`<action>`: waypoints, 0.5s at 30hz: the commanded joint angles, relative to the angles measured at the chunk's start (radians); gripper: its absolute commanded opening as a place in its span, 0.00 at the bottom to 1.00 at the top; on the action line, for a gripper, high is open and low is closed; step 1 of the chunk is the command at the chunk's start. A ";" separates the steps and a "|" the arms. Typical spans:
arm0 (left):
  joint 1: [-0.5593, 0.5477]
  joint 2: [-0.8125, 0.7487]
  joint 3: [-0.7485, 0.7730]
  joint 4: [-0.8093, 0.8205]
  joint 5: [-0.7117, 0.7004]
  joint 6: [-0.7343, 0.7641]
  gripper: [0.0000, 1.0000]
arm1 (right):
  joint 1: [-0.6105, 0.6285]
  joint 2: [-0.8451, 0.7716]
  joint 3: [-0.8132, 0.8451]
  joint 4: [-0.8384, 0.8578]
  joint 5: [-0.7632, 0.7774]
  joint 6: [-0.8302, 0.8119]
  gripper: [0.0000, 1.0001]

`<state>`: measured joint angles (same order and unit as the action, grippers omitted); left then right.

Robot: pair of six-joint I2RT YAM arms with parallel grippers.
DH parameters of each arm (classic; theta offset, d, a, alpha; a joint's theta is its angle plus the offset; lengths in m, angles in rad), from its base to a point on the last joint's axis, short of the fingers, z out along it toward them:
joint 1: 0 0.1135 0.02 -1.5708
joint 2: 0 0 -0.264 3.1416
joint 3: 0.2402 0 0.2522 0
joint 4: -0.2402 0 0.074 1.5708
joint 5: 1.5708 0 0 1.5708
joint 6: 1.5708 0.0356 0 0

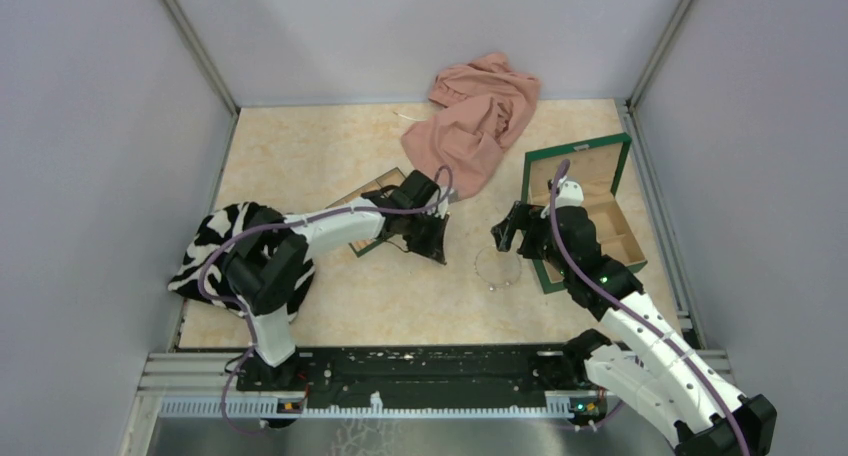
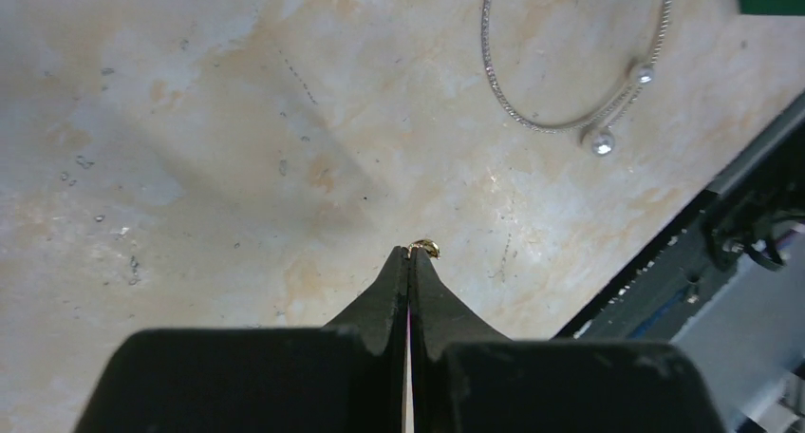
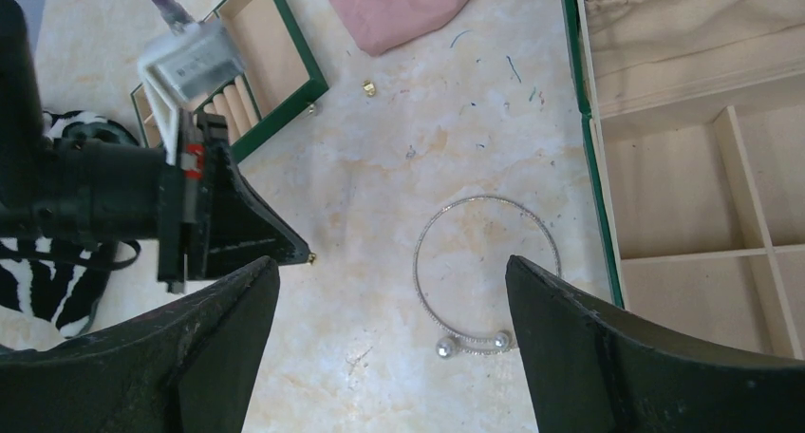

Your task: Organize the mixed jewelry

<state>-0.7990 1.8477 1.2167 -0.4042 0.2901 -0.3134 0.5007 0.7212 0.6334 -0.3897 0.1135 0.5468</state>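
Left gripper [image 2: 410,254]: jaws fully closed, with a tiny gold piece [image 2: 425,249] pinched at the very tips, close above the table surface.

Right gripper [image 3: 391,262]: fingers spread wide, holding nothing, suspended over the silvery loop [image 3: 484,198].

The loop lies flat on the table just beside the outer wall of the green compartment box [image 3: 590,167], not touching it. Its two bead ends [image 3: 444,348] sit side by side.

The left gripper is on the loop's far side from the box. A second gold speck [image 3: 368,88] lies farther from the box, near the pink cloth [image 3: 399,6].
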 commanded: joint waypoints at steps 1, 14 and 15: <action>0.085 -0.071 -0.034 0.070 0.245 -0.004 0.00 | -0.008 -0.011 0.005 0.035 0.008 0.006 0.88; 0.310 -0.137 -0.028 0.108 0.836 0.046 0.00 | -0.008 -0.025 0.023 0.037 -0.033 0.015 0.88; 0.321 -0.115 -0.006 0.082 0.873 0.044 0.00 | -0.008 -0.030 0.024 0.036 -0.036 0.015 0.88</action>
<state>-0.5266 1.6905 1.1511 -0.2855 0.9215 -0.2935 0.5007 0.7197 0.6334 -0.3897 0.0990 0.5533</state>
